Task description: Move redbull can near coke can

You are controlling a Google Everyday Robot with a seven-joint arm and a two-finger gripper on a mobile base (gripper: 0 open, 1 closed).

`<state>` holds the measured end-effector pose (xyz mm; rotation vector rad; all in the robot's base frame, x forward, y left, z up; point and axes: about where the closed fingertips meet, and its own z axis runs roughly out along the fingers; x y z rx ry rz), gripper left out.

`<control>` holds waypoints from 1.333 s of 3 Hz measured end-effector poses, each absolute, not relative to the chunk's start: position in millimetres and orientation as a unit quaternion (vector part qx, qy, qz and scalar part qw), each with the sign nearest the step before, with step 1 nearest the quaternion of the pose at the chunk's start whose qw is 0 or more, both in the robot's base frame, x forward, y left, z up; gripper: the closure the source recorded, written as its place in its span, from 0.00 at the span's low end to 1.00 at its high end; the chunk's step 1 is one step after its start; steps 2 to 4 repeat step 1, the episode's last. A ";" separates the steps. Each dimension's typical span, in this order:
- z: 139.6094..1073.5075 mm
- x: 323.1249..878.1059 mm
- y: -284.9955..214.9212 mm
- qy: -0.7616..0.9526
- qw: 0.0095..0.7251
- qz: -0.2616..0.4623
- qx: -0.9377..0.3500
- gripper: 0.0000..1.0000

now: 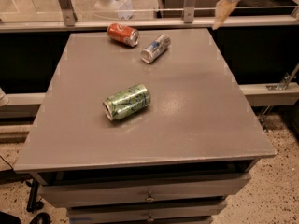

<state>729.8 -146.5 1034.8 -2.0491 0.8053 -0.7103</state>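
Since redbull (pixel 155 48) lies near coke (pixel 123 34), best touch nothing. Gripper (pixel 222 14) hangs top right; open or closed, can't tell.

No lettering can be read on the coke can (pixel 123 34), redbull can (pixel 155 48) or green can (pixel 127 101); the end effector (pixel 223 11) hangs at top right.

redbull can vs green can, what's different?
The redbull can is slim, silver and blue; the green can is fatter, green patterned. The redbull can lies at the far side by the coke can; the green can lies alone nearer the middle. Both lie on their sides. The gripper hangs off the table's far right corner, touching neither.
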 end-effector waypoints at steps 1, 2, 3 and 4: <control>1036.0 728.0 -160.2 0.329 0.403 -0.289 -0.803 0.00; 1036.0 728.0 -160.2 0.329 0.403 -0.289 -0.803 0.00; 1036.0 728.0 -160.2 0.329 0.403 -0.289 -0.803 0.00; 1036.0 728.0 -160.2 0.329 0.403 -0.289 -0.803 0.00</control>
